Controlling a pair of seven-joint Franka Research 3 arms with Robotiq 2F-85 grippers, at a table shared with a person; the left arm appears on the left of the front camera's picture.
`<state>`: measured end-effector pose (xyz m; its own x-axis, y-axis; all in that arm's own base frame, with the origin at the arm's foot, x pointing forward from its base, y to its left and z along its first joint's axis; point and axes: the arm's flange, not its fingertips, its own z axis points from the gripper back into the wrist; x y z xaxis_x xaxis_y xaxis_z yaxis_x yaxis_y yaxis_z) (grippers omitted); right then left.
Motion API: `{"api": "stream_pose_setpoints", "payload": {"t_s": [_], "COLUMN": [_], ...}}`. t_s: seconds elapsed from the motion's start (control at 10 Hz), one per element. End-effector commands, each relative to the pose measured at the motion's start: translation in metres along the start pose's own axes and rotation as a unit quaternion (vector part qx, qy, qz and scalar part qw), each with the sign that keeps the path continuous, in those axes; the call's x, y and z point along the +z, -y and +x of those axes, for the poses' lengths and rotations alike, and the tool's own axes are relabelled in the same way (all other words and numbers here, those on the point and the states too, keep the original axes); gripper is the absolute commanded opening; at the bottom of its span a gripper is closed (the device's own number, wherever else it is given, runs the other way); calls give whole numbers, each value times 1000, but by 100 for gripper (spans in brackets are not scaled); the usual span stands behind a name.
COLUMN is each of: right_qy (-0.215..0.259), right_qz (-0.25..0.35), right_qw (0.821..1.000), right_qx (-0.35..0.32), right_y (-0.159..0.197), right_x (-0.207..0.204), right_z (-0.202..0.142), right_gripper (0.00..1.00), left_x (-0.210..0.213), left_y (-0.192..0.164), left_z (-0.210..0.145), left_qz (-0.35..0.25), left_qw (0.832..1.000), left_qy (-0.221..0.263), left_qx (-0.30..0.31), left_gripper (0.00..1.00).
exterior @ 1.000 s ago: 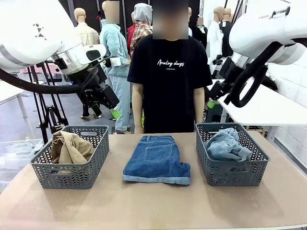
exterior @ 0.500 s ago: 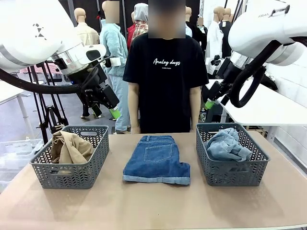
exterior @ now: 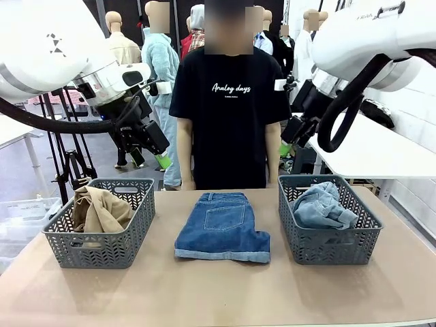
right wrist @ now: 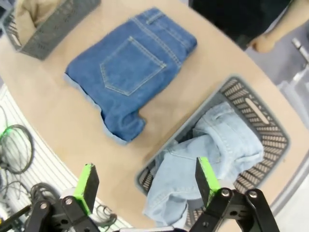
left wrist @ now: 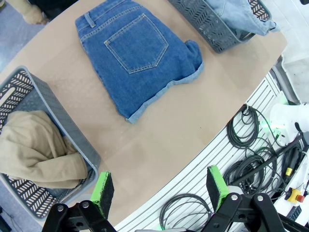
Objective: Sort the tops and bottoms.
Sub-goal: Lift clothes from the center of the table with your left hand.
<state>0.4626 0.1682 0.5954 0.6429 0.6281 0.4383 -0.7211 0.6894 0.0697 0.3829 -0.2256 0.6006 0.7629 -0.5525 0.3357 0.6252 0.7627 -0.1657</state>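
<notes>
Dark blue denim shorts (exterior: 223,226) (left wrist: 140,53) (right wrist: 130,72), one of the bottoms, lie folded flat at the table's middle, back pocket up. Pale light-blue denim (exterior: 323,206) (right wrist: 212,159) lies crumpled in the right grey basket (exterior: 327,246). A tan-beige top (exterior: 99,210) (left wrist: 36,154) fills the left grey basket (exterior: 102,248). My left gripper (exterior: 150,158) (left wrist: 159,188) hangs open, high above the left basket's far side. Open too, my right gripper (exterior: 289,142) (right wrist: 145,183) hovers high above the right basket's far-left corner. Neither holds anything.
A person in a black printed T-shirt (exterior: 230,102) stands at the far edge behind the shorts, arms hanging down. Bare tabletop (exterior: 218,289) stretches in front of the baskets and shorts. Cables (left wrist: 251,145) lie on a slatted platform at the table's near edge.
My right arm has shifted a little to the left, its gripper still open. The person has stepped slightly left. The left arm and the garments have not moved.
</notes>
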Motion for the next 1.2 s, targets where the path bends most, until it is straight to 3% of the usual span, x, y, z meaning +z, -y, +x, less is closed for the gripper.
{"api": "stream_pose_setpoints", "payload": {"t_s": [0.0, 0.4, 0.5, 0.7, 1.0, 1.1], "right_qy": [12, 20, 18, 18, 18, 18], "right_qz": [0, -1, -11, -11, -11, -11], "right_qw": [1000, 1000, 1000, 1000, 1000, 1000], "right_qx": [18, -22, 1, 1, 1, 1], "right_y": [-5, 6, -3, -3, -3, -3], "right_x": [19, 38, 33, 33, 33, 33], "right_z": [-7, -24, -6, -6, -6, -6], "right_gripper": [100, 100, 100, 100, 100, 100], "left_x": [2, 2, 2, 0, -47, -72], "left_y": [0, 0, 0, 0, -14, -24], "left_z": [-1, -1, -1, 0, 18, 24], "left_qz": [0, 0, 0, 0, 36, 9], "left_qw": [1000, 1000, 1000, 1000, 999, 999], "left_qy": [-2, -2, -2, 0, -16, -29], "left_qx": [-4, -4, -4, 0, 7, 21], "left_gripper": [100, 100, 100, 100, 100, 100]}}
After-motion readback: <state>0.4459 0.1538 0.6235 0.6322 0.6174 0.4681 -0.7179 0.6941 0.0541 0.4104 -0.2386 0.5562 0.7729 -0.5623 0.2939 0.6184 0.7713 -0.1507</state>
